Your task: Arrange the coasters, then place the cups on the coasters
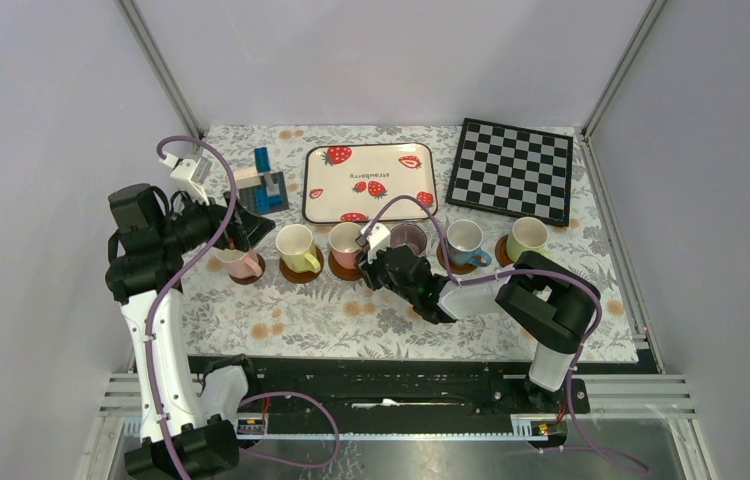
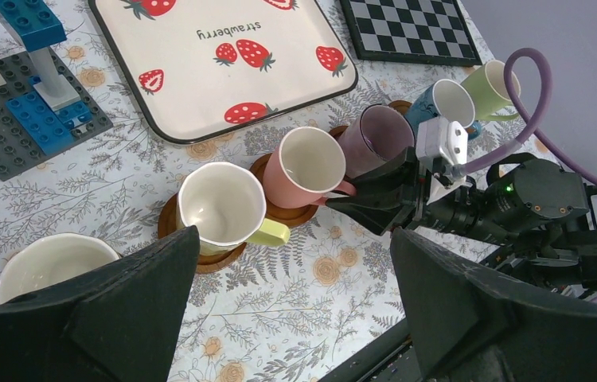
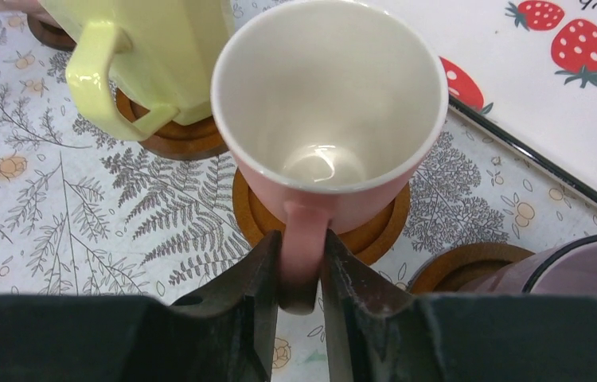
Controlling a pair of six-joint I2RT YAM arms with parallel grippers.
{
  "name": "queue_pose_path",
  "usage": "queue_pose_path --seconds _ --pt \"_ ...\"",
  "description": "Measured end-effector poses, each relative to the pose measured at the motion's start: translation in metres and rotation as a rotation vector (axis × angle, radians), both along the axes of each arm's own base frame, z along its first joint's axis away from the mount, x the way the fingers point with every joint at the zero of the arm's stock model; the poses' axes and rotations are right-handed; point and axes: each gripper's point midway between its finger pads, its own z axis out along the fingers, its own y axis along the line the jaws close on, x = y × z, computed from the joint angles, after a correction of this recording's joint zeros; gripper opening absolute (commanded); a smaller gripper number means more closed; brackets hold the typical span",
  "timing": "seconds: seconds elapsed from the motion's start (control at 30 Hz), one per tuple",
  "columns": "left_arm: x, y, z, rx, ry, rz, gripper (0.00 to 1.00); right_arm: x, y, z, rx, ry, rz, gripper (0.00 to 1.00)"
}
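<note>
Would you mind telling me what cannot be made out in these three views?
Top view: the left gripper covers part of the pale cup, hiding part of its rim.
Left wrist view: a finger cuts off that cup and hides what it stands on.
Right wrist view: the purple cup is cut off by the edge and the right gripper; the pink cup's body hides whether its base touches the coaster.

Lighting is bright, even (sheen inside pink cup (image 3: 329, 111)).

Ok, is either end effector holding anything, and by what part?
Right end effector pinches the pink cup by its handle; left end effector holds nothing.
</note>
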Motion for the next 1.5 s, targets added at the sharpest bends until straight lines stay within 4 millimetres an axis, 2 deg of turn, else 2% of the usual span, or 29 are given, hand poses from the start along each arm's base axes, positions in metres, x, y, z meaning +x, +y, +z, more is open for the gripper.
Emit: queue_pose_path --seconds 0.5,0.77,1.1,1.3,1.43,1.5 --pt "0.000 0.001 0.000 0.003 -0.001 0.002 0.99 -0.004 -0.004 -0.002 0.005 -0.002 0.007 0.43" --pt "-0.001 0.001 -0.002 0.015 -0.002 -0.005 0.99 -0.010 -0.012 0.007 0.000 -0.012 0.020 0.61" --pt "-0.006 0.001 -0.015 0.037 0.041 -0.028 0.99 -0.025 -0.014 0.040 0.036 -0.036 0.092 0.76" --pt "-0.002 0.003 -0.026 0.036 0.105 -0.045 0.99 -0.041 -0.017 0.067 0.042 -0.045 0.168 0.88" --pt "0.002 0.003 -0.025 0.037 0.120 -0.057 0.99 -0.044 -0.012 0.101 0.054 -0.061 0.208 0.92" --pt "0.005 0.001 -0.020 0.045 0.117 -0.070 0.99 -0.043 -0.007 0.124 0.069 -0.072 0.223 0.92"
